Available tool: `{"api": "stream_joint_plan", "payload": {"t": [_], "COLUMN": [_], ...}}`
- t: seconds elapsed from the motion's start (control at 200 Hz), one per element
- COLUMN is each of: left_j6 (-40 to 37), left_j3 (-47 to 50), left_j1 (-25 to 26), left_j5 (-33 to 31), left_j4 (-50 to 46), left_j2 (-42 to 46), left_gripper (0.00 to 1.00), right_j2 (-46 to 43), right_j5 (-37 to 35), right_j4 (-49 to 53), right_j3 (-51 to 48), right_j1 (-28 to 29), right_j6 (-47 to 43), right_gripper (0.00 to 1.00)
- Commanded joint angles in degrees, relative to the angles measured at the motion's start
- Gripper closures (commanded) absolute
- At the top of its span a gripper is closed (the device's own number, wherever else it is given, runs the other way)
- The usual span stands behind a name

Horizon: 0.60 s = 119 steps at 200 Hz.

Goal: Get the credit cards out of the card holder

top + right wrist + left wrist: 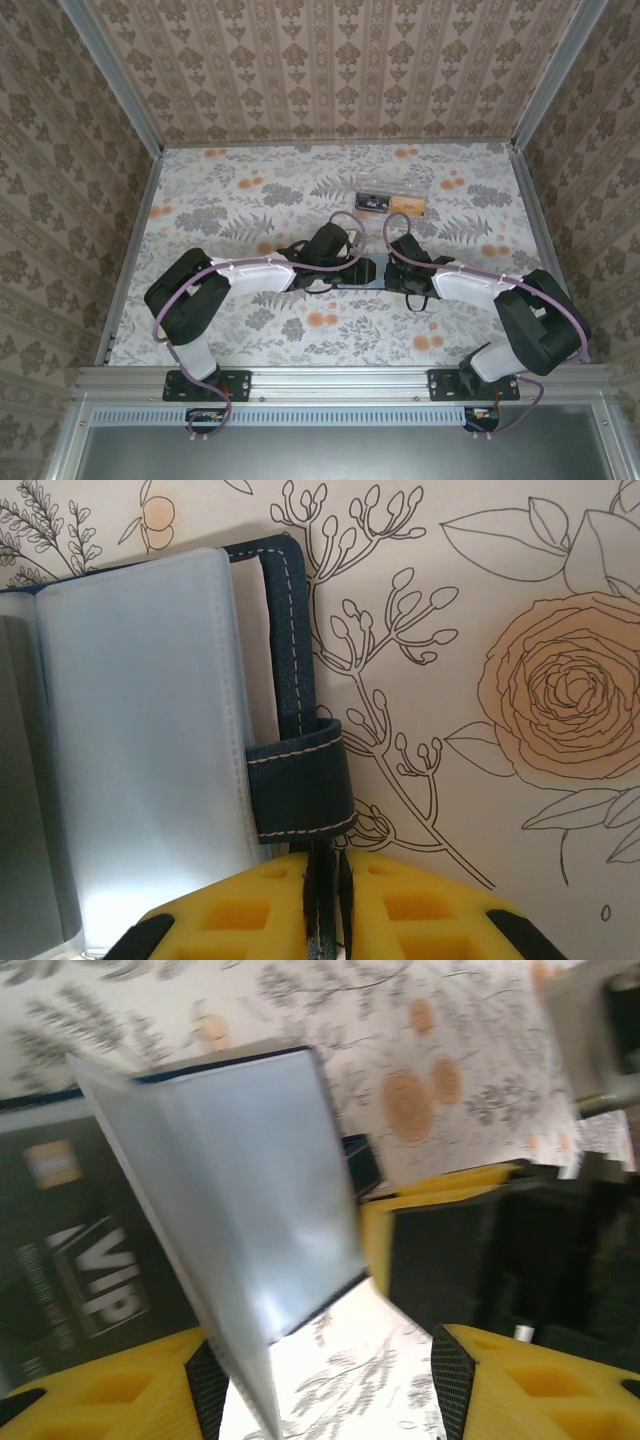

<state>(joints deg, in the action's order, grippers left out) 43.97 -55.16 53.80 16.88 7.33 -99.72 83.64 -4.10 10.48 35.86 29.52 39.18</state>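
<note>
Yellow fingers [250,920] of the right gripper [328,885] sit closest in the right wrist view. They are squeezed tight on the dark blue tab of the card holder [290,630]. It lies open on the flowery table [480,600] with a see-through pocket [140,730] facing up. In the left wrist view, the left gripper [328,1380] has its yellow fingers [110,1390] spread apart, gripping nothing. A shiny plastic page [250,1190] stands up between them, close to one finger. A black card [90,1280] with the letters VIP lies flat in the holder behind it. In the top view, the card holder sits in the middle of the table between both grippers. A clear box [392,204] lies farther back, well apart.
</note>
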Motion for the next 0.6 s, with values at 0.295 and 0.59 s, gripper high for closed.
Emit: {"api": "stream_joint_plan", "payload": {"t": [0.295, 0.59], "left_j6": [-1.95, -0.36], "left_j3": [-7.03, -2.11], "left_j1": [1.92, -0.91], "left_j5": [4.64, 2.32], "left_j4": [1.80, 2.31], "left_j2": [-5.43, -1.96], "left_gripper": [0.41, 0.42], "right_j2": [-2.22, -8.08], "right_j5": [-1.29, -4.05], "right_j4": [1.74, 6.18], "right_j3": [-2.36, -1.04], "right_j1": [-0.14, -0.84], "right_j6": [0.99, -0.59], "right_gripper": [0.80, 0.79]}}
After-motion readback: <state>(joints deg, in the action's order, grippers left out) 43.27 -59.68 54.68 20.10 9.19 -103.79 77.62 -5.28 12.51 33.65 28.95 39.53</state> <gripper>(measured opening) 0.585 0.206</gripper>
